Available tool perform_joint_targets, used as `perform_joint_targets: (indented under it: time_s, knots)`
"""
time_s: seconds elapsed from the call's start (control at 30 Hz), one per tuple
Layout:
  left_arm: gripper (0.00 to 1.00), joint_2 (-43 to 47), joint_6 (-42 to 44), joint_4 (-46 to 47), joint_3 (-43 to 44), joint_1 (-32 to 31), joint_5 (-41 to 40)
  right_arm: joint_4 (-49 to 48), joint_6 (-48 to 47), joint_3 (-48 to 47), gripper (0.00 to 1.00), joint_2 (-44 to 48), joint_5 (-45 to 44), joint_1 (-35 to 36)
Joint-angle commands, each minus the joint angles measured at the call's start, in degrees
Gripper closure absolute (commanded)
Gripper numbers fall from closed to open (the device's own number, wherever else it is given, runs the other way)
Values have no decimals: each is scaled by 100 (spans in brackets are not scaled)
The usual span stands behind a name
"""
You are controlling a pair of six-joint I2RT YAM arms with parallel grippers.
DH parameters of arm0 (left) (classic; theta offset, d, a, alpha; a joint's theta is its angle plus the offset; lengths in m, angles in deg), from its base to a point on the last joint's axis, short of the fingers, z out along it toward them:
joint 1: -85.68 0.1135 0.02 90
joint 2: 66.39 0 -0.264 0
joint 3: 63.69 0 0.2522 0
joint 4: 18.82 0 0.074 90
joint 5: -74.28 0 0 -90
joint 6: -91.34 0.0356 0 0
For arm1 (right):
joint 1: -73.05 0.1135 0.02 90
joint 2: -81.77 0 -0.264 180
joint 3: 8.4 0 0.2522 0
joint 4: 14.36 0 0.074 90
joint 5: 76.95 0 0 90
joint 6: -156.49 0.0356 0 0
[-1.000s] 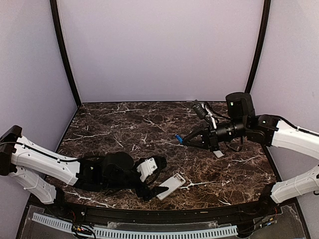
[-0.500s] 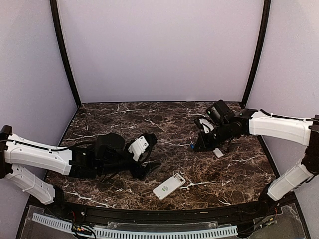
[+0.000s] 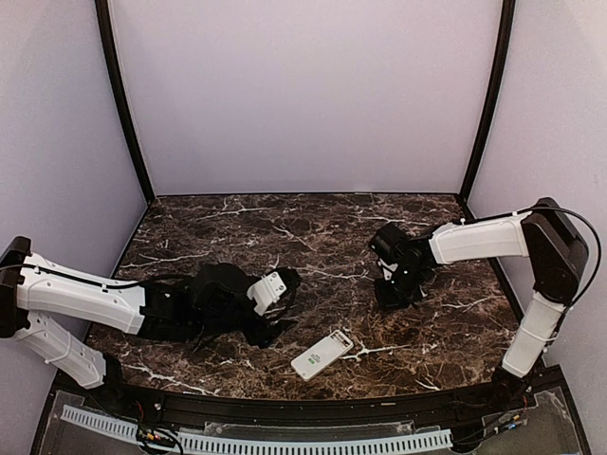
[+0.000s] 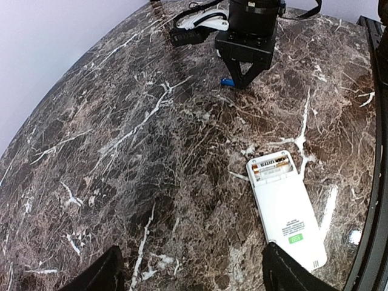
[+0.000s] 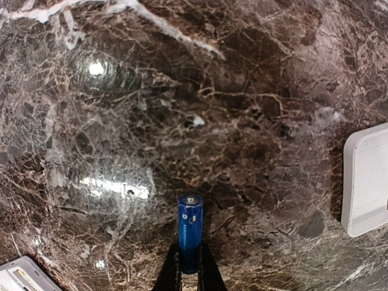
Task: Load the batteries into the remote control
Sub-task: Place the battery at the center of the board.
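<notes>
Two grippers are in view. The right gripper (image 5: pixel 188 270) is pressed together on one blue battery (image 5: pixel 190 230). It pinches the rear end, so most of the cylinder projects beyond the fingertips. This gripper points down at the dark marble surface (image 3: pixel 237 237), with the battery low over it. Whether the battery touches the surface cannot be determined.

The left gripper (image 4: pixel 191 267) is spread wide and holds nothing. It sits well above the surface, and both fingers (image 4: pixel 100 276) are visible at the lower edge of the left wrist view.

Item count:
- One blue battery is held in the right gripper.
- One remote control (image 4: pixel 285 212) lies flat near the front edge of the surface, between the two arms. It is just beside the left gripper and not touching it.
- One battery compartment (image 4: pixel 273 168) is open and faces up, at the end of the remote toward the right gripper. Batteries lie inside it.
- One flat white plastic piece (image 5: pixel 365 182) lies on the surface beside the right gripper.

The blue battery and the remote are apart, with marble between them. Pale walls and two black uprights (image 3: pixel 123 104) enclose the surface at the back and sides.
</notes>
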Motion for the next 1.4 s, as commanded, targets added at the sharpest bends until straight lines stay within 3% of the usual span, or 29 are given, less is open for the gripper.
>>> perform_joint_targets:
  time_s: [0.0, 0.03, 0.17, 0.23, 1.0, 1.13, 1.2, 1.37]
  knots:
    - [22, -2, 11, -358, 90, -10, -73, 26, 111, 41, 100, -289, -179, -24]
    - [22, 23, -1, -316, 57, -10, -65, 19, 110, 68, 100, -302, -136, -26]
    - [21, 49, 19, -209, -3, -11, -6, 14, 105, 115, 80, -343, 86, -24]
    - [21, 13, 42, -221, 8, -17, -3, 23, 102, 123, 76, -333, 212, -24]
    - [20, -108, 57, -289, -11, -11, 22, -95, 92, -85, 76, 45, 1463, 143]
    - [20, -72, 69, -355, -4, -10, -7, 644, -907, -796, 73, 267, 1025, 134]
    - [20, -12, 77, -337, -34, -12, 4, 993, -1705, -1315, 66, 548, 758, 132]
    - [19, 129, 103, -180, -136, -11, 63, 625, -4583, -2052, 57, 1175, 1683, 126]
